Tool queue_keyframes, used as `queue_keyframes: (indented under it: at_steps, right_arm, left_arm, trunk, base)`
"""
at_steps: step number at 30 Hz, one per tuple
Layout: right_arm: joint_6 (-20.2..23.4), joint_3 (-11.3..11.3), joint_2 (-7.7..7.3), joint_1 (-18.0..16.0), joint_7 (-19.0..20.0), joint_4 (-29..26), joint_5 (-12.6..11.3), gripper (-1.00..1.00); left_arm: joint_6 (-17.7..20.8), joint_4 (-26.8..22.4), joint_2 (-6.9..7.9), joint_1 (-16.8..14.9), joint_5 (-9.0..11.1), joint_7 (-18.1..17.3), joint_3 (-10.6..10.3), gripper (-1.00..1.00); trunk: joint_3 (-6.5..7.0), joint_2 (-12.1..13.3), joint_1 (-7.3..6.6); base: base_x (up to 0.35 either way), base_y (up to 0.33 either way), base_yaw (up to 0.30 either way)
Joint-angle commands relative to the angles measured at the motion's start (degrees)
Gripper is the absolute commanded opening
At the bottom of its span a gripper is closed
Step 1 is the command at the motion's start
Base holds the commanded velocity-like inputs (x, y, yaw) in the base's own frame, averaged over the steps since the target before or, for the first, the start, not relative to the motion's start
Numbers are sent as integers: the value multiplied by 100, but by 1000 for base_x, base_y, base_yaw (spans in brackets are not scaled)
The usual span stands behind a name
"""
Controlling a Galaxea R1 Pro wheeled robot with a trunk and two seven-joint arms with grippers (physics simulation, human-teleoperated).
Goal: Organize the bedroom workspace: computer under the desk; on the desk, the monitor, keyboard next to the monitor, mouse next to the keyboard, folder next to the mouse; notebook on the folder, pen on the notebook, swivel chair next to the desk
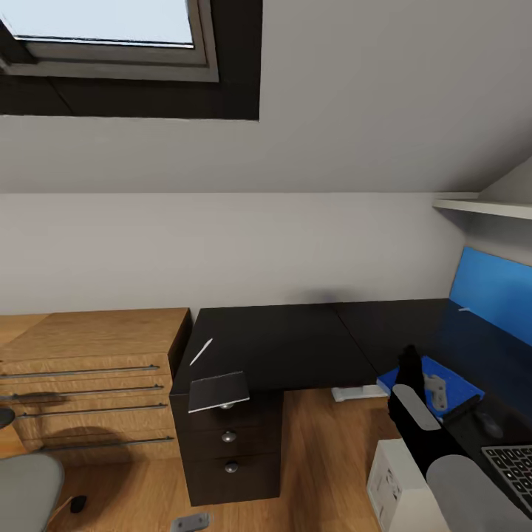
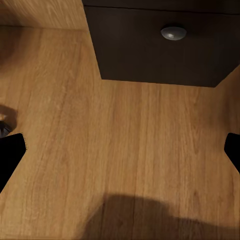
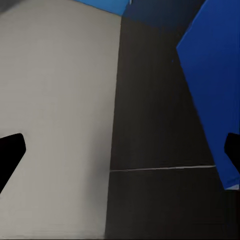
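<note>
Grey sloped ceiling and a pale wall span the bedroom (image 1: pixel 355 111), with a dark-framed skylight (image 1: pixel 111 29) at upper left. Black glossy L-shaped desk (image 1: pixel 295 347) sits against the wall, its blue back panel (image 1: pixel 491 292) along the right wing. A light wood drawer unit (image 1: pixel 89 377) stands just beside the desk's left end, on the wood floor (image 1: pixel 325 451).

Swivel chair (image 1: pixel 26 488): grey seat at the lower left corner, well apart from the desk's right wing. Computer (image 1: pixel 395 480): white tower on the floor under the front edge of the right wing. Black drawers (image 1: pixel 229 443) with round knobs stand under the desk's left corner.

Folder (image 1: pixel 458 388): bright blue, flat on the right wing, partly covered by the right arm. Keyboard (image 1: pixel 513 465): on the desk at the lower right edge, nearer the camera than the folder. Notebook (image 1: pixel 218 390): dark cover, lying on the desk's left front corner above the drawers. Mouse (image 1: pixel 489 423): small, black, on the desk between folder and keyboard. Pen (image 1: pixel 201 352): thin, white, on the desk just behind the notebook, not touching it.

Right gripper (image 3: pixel 120 152): jaws spread wide, nothing between them, over the black desk top with the folder's blue edge (image 3: pixel 215 85) beside it. Left gripper (image 2: pixel 120 150): jaws likewise spread wide, empty, over bare floor near the drawers (image 2: pixel 160 45).
</note>
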Motion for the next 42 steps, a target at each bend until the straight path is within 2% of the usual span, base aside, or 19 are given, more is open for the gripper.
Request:
queue_keyframes:
  at_steps: [1,4,9,15,16,17,21,22,24,26,33,35,39,42]
  right_arm:
    - [-19,14,43,-2,-33,-11,-1,100]
    - [-19,18,158,0,-35,-8,17,100]
    - [-19,42,197,1,-35,-5,22,100]
    - [-19,320,231,0,-37,-4,23,100]
    - [-22,399,244,-1,-40,-4,23,100]
    - [-25,619,261,0,-42,-4,29,100]
    - [-27,1182,290,0,-49,-8,25,100]
    - [-15,1529,311,-1,-35,-41,29,100]
    - [10,1762,302,1,-30,-112,31,100]
    - [28,1889,289,1,-30,-179,31,100]
    - [378,2017,255,2,-27,-273,33,100]
    - [440,2027,321,-64,-92,-208,100,100]
    - [567,2071,450,30,-221,-79,-42,100]
    - [661,2095,445,128,-318,19,-150,100]
  left_arm:
    - [-29,4,2,-7,57,33,-49,100]
    - [-29,4,2,-7,57,33,-49,100]
    - [-34,4,2,-7,53,33,-49,100]
    - [-38,4,2,-7,55,37,-49,100]
    - [-38,4,2,-7,55,39,-49,100]
    - [-38,4,2,-7,56,41,-47,100]
    - [-38,4,2,-7,62,42,-42,100]
    - [-38,4,2,-7,64,42,-40,100]
    - [-38,4,2,-7,65,42,-40,100]
    - [-38,4,2,-7,65,42,-43,100]
    - [-38,4,2,-7,59,42,-45,100]
    - [-39,-61,-64,-23,85,40,19,100]
    - [-167,70,-194,-24,91,-80,97,100]
    - [-263,78,-291,-24,107,-106,135,100]
  trunk:
    - [-5,-4,0]
    - [1,-4,0]
    - [13,-4,0]
    - [26,-4,0]
    - [47,36,-22]
    - [67,76,-44]
    - [142,236,-132]
    - [160,277,-154]
    - [196,357,-198]
    - [232,437,-241]
    - [357,718,-395]
    - [357,716,-394]
    - [357,716,-394]
    - [357,716,-394]
  base:
    - [0,0,234]
    - [0,0,249]
    - [0,0,257]
    - [0,0,259]
    - [0,0,260]
    - [0,0,262]
    - [0,0,269]
    - [0,0,107]
    - [0,0,56]
    - [0,0,29]
    - [0,0,8]
    - [0,0,0]
    - [0,0,0]
    - [0,0,0]
